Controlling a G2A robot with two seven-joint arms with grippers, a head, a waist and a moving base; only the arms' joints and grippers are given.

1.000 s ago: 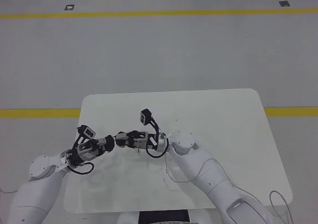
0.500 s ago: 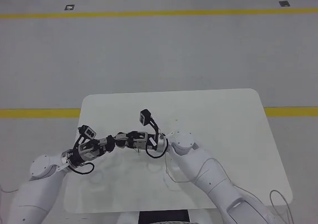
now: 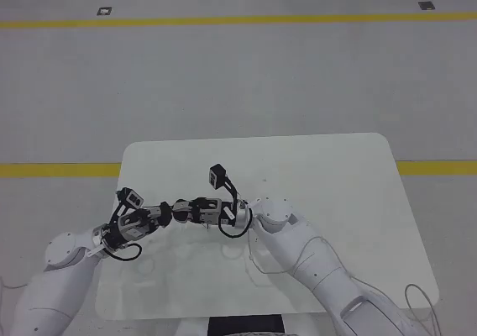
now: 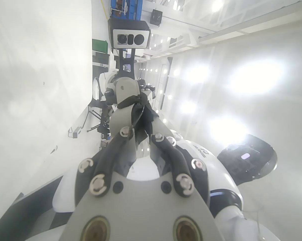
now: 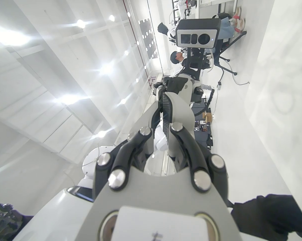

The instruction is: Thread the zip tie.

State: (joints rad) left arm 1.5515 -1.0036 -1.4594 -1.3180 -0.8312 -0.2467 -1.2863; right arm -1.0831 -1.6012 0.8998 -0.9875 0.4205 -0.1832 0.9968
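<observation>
Top view: the left arm is seen crossing the desk at its left edge, with the elbow outside that edge over the floor. Little desk is left on that side. The left gripper is held above the left-centre of the desk, tip to tip with the right gripper; the two are just beside each other, and contact between them cannot be told. The right arm is seen coming in over the near edge, angled toward the left. Right of it a broad bare stretch of desk is left, out to the right edge and the far corners. A bare band is also left between the grippers and the far edge. A yellow line is seen on the floor at both sides of the desk.

From above the zip tie is too small to be made out. In the left wrist view the zip tie is seen as a thin dark strip between the left jaws. These are drawn narrow and closed on it at the tips, where dark wrapping is also seen. The right gripper is seen facing just beyond.

In the right wrist view the right jaws are seen narrow, tips brought together, with a ribbed pad exposed. Whether the strip is pinched there cannot be told. The left gripper is seen straight ahead.
</observation>
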